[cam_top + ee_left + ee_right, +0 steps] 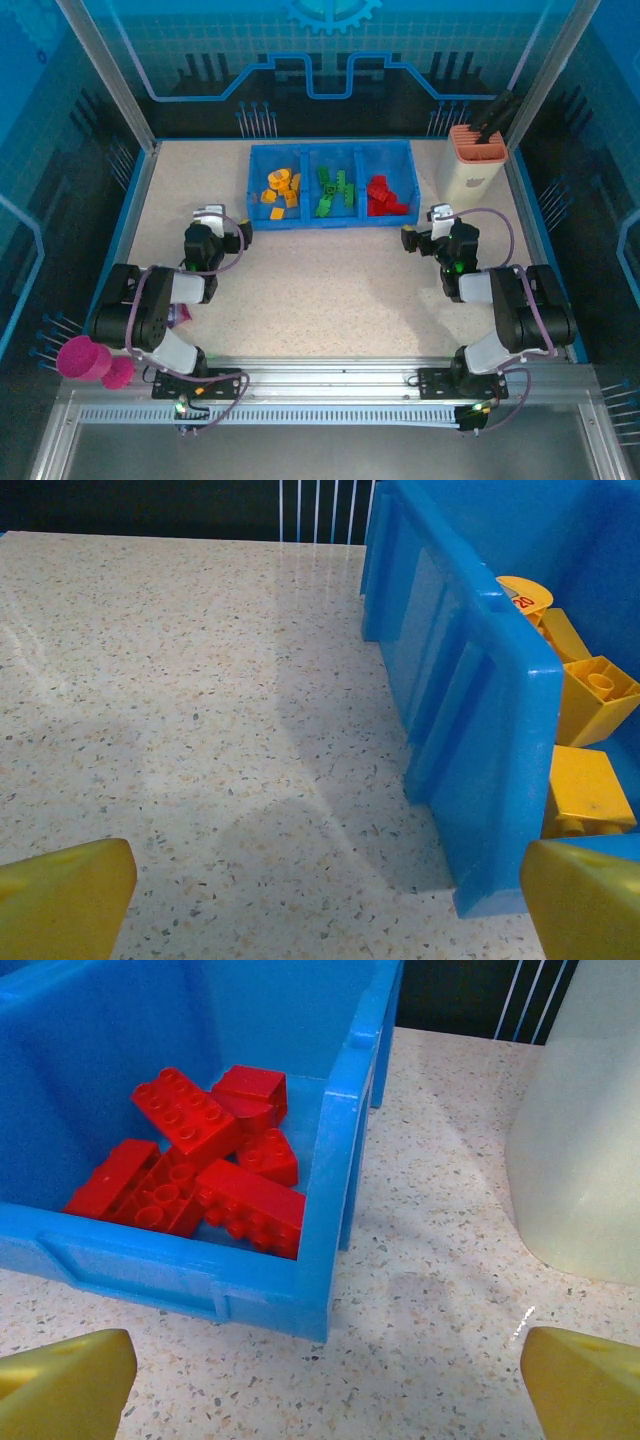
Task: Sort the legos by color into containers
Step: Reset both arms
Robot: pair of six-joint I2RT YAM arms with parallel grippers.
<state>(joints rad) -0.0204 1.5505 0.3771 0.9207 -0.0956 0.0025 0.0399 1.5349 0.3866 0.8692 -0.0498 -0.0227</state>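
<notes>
**Sorted tray could get knocked**

On the table (330, 290), the blue tray (330, 152) holds the orange legos (281, 188), green legos (335, 190) and red legos (384, 196), each colour in its own compartment. The left jaws and right jaws gape empty near its front corners. A careless swing could shove it.

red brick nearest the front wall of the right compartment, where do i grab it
Probably from straight above, since the tray's front wall blocks a side approach. Pinch the red brick mid-length across its short width; it lies tipped, studs facing that wall, smooth long face up.

Black-and-white arms (140, 315) with purple cables (500, 215), yellow fingertips (65, 895)
</notes>
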